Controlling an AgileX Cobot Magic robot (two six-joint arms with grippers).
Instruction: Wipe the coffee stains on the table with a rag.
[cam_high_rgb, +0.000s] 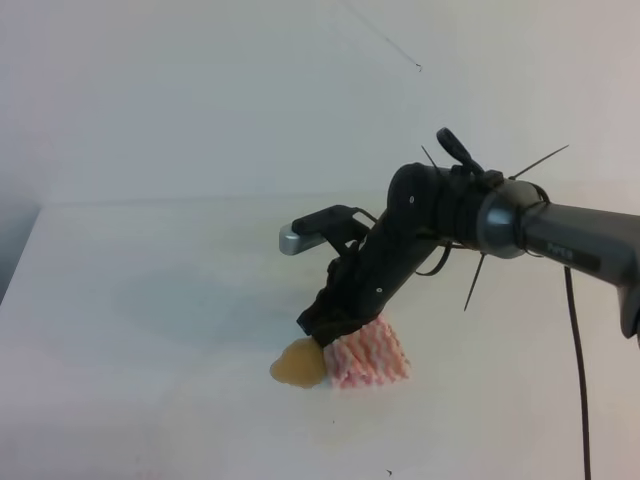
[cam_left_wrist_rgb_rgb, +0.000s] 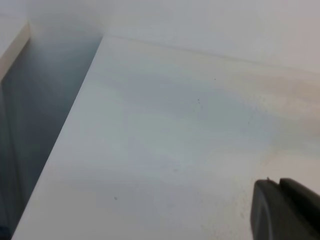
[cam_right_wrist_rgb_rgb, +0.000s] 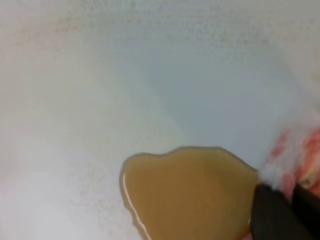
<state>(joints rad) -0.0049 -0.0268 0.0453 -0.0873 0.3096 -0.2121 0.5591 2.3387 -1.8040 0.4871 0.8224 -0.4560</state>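
Note:
On the white table (cam_high_rgb: 150, 290) lies a tan-brown coffee stain (cam_high_rgb: 297, 365), a wet blotch that fills the lower middle of the right wrist view (cam_right_wrist_rgb_rgb: 190, 195). The pink-and-white zigzag rag (cam_high_rgb: 370, 357) is bunched on the table right beside the blotch and touches its right edge (cam_right_wrist_rgb_rgb: 295, 152). My right gripper (cam_high_rgb: 326, 333) points down at the table, shut on the rag's left top. Its dark fingertips (cam_right_wrist_rgb_rgb: 280, 215) show at the stain's right rim. Of my left gripper (cam_left_wrist_rgb_rgb: 285, 212), just a dark part shows over bare table (cam_left_wrist_rgb_rgb: 175, 150). I cannot tell whether it is open.
The table's left edge (cam_left_wrist_rgb_rgb: 65, 135) drops to a grey-blue floor. A white wall (cam_high_rgb: 200, 90) rises behind the table. A black cable (cam_high_rgb: 578, 370) hangs from the right arm at the right.

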